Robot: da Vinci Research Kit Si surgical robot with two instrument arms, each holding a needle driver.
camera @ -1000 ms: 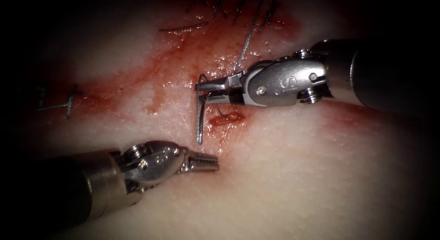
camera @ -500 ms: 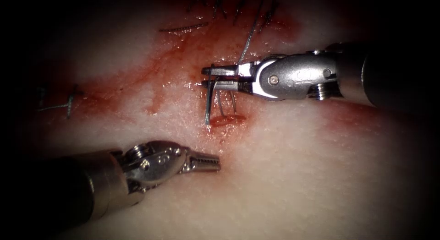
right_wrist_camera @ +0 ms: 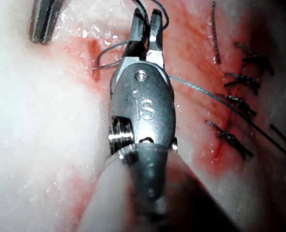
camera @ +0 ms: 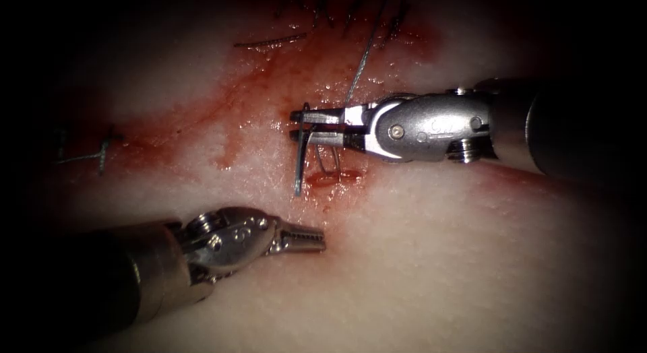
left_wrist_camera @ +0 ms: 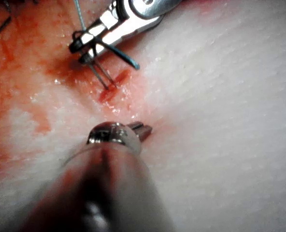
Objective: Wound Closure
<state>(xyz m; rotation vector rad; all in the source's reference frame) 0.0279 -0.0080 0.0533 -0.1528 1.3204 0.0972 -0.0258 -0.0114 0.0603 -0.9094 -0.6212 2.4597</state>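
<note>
My right tool [camera: 297,124] comes in from the right, its jaws parted, with a loop of thread around them. The loop hangs down from the jaws. Its lower end is just left of the small red cut [camera: 333,178]; I cannot tell whether it touches the tissue. Thread [camera: 362,60] runs up from the jaws, and a loop of it enters the cut. My left tool [camera: 319,242] lies low on the left with its jaws shut on nothing. The left wrist view shows my left tool [left_wrist_camera: 144,129] below the right tool [left_wrist_camera: 80,48].
Finished dark stitches [camera: 337,13] sit at the far end of the wound, also seen as stitches [right_wrist_camera: 235,101] beside the right tool [right_wrist_camera: 145,21]. Another stitch [camera: 101,151] lies far left. Red fluid [camera: 269,90] stains the tissue around the cut.
My right tool rolled its wrist and carried the thread loop up, then back down and left. The loop's lower end, earlier well below the cut, is now beside it. The left tool stayed still.
</note>
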